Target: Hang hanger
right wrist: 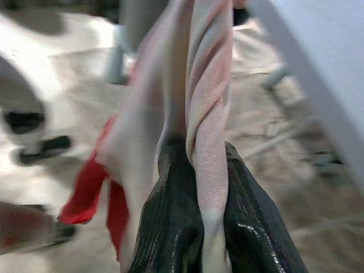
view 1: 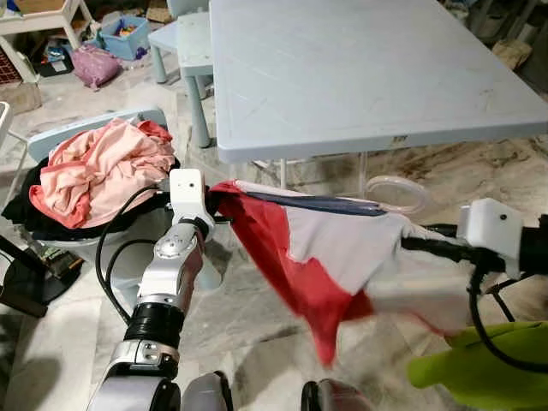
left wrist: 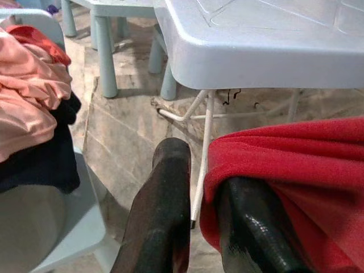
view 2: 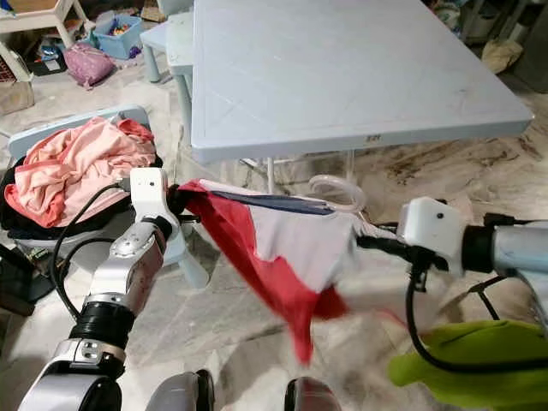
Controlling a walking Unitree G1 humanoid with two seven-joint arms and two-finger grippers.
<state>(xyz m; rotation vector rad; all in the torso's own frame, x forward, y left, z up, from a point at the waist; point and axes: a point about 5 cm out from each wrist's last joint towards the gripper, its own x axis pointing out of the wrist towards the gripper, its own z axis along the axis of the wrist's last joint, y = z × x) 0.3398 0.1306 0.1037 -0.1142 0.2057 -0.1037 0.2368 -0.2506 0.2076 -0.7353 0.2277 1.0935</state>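
A red and white garment [view 1: 330, 257] with a dark blue neckline hangs stretched between my two grippers, in front of the table. A pale pink hanger hook [view 1: 396, 193] sticks up from its top edge near the right end. My left gripper [view 1: 221, 208] holds the red corner; in the left wrist view, red cloth [left wrist: 296, 165] wraps over one black finger [left wrist: 256, 227]. My right gripper [view 1: 411, 242] is shut on the white end, where twisted white cloth [right wrist: 207, 114] runs between its fingers. The rest of the hanger is hidden inside the garment.
A light blue plastic table [view 1: 360, 77] stands just ahead, its edge above the garment. At the left, a basket [view 1: 51, 224] piled with pink clothes [view 1: 103, 167] sits on a blue chair. A lime green cloth [view 1: 479, 364] lies at lower right. Stools and bins stand farther back.
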